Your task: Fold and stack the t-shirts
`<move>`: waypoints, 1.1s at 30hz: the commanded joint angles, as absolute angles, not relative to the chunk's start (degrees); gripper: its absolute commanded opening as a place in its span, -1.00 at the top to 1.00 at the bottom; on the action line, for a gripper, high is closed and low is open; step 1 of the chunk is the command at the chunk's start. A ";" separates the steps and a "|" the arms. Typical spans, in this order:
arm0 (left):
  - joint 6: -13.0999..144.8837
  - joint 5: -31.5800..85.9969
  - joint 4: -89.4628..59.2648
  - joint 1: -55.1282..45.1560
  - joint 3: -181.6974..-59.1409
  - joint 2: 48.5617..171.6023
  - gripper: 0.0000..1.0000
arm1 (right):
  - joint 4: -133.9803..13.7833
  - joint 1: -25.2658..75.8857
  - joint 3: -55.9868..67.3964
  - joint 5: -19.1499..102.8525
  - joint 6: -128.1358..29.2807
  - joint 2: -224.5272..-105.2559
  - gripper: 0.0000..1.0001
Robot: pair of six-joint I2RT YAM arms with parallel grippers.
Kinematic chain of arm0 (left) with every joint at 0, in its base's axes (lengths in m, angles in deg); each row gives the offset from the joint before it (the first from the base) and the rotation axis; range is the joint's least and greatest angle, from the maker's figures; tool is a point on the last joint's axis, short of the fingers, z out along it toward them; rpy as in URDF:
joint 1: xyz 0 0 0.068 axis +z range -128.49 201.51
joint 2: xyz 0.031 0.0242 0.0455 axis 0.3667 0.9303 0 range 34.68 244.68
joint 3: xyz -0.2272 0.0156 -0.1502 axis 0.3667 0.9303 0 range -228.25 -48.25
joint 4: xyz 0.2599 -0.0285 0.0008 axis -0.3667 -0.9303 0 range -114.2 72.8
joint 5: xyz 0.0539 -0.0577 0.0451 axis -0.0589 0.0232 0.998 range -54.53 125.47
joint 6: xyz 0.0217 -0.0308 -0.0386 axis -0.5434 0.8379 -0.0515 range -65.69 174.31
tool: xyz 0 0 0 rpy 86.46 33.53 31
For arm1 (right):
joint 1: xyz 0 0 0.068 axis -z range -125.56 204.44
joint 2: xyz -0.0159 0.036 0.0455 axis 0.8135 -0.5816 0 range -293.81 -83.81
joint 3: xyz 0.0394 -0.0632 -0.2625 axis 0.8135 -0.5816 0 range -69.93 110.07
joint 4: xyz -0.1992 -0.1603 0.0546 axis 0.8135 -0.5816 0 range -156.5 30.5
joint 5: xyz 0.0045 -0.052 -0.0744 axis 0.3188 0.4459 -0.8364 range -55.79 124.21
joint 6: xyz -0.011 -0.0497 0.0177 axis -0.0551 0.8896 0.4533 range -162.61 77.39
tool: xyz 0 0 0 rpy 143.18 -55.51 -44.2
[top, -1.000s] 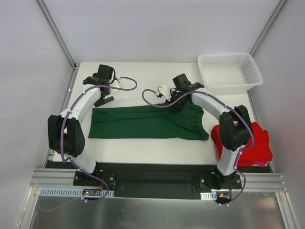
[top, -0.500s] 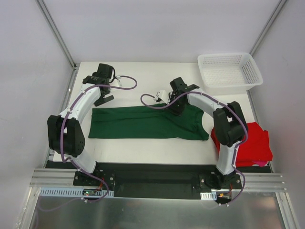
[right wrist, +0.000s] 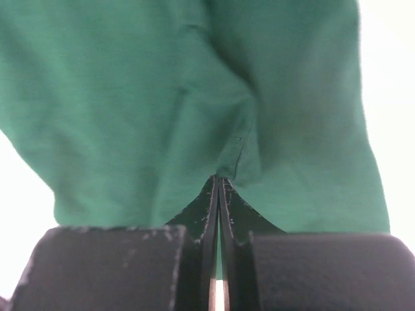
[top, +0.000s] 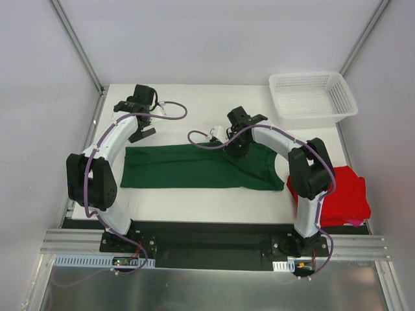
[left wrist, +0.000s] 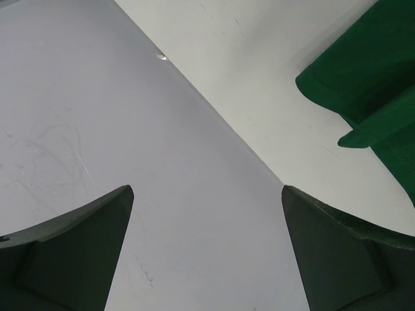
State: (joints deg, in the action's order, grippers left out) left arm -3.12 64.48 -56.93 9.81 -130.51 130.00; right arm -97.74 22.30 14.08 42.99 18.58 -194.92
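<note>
Mid-table, the green t-shirt lay flat; the red t-shirt sat bunched at the near right. The right gripper was clamped on a fold inside the green shirt's edges, seemingly a thin pinch. The left gripper stood wide and empty, just off the far-left corner. Judged: the left should pinch its corner before any lift.

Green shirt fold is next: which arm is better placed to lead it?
Right. The right gripper is shut on a fold in from the far edge of the green t-shirt, with cloth bunched at its tips. The left gripper stands open, off the cloth near the shirt's far left corner, gripping nothing.
</note>
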 commanded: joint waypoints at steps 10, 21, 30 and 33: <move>-2.82 65.44 -57.72 9.03 -132.89 130.30 -0.99 | -108.19 16.73 14.45 50.99 12.59 -186.29 0.98; -3.43 65.53 -57.72 9.03 -134.21 131.27 -0.99 | -110.13 12.43 11.11 54.86 8.19 -185.15 0.99; -4.05 65.70 -57.72 9.03 -134.12 131.09 -0.98 | -107.93 8.82 8.21 55.83 4.68 -185.41 0.99; -4.22 65.70 -57.72 9.03 -134.03 130.83 -0.99 | -107.14 7.51 8.20 54.96 4.41 -186.11 0.97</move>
